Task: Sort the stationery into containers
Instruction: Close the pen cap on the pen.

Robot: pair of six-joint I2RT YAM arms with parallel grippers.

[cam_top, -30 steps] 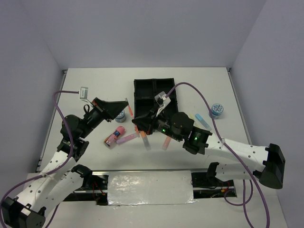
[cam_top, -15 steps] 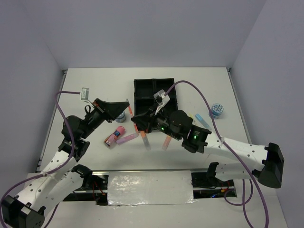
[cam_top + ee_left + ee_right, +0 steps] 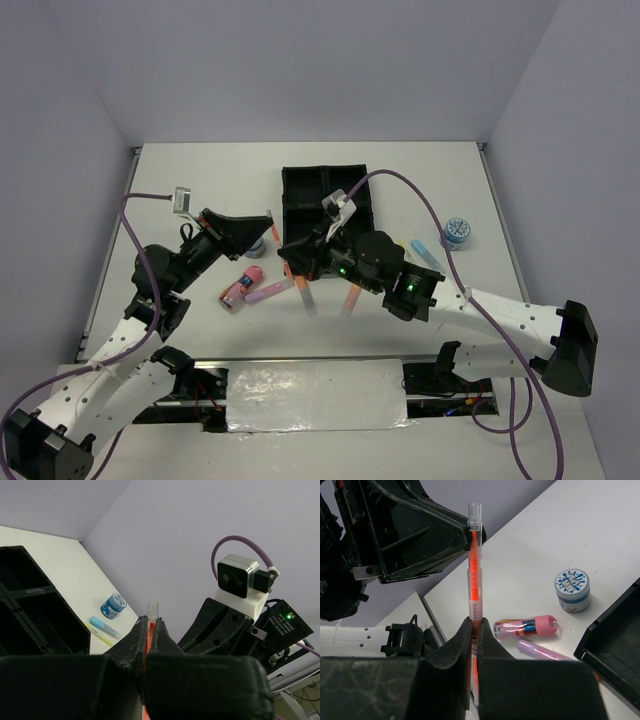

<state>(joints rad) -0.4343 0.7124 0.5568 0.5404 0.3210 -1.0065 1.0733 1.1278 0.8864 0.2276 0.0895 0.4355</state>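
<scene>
**Observer:** Hands?

**Arm:** Both clenched. My left gripper [image 3: 150, 625] pinches the thin orange pen [image 3: 475, 570] just under its clear cap. My right gripper [image 3: 474, 626] clamps the same barrel lower down. From above its line is partly hidden, so one shared pen is my reading, not a certainty.

**Observer:** Where is it?

**Arm:** Off the table, between my hands, just in front of the black plastic four-compartment tray [image 3: 300, 172]. In no compartment.

**Observer:** Risk?

**Arm:** Two grips on one thin barrel. If my arms pull unevenly, the cap may pop off, or the pen may bow and spring out beside the pink tube [image 3: 530, 626]. One hand should let go first.
</scene>
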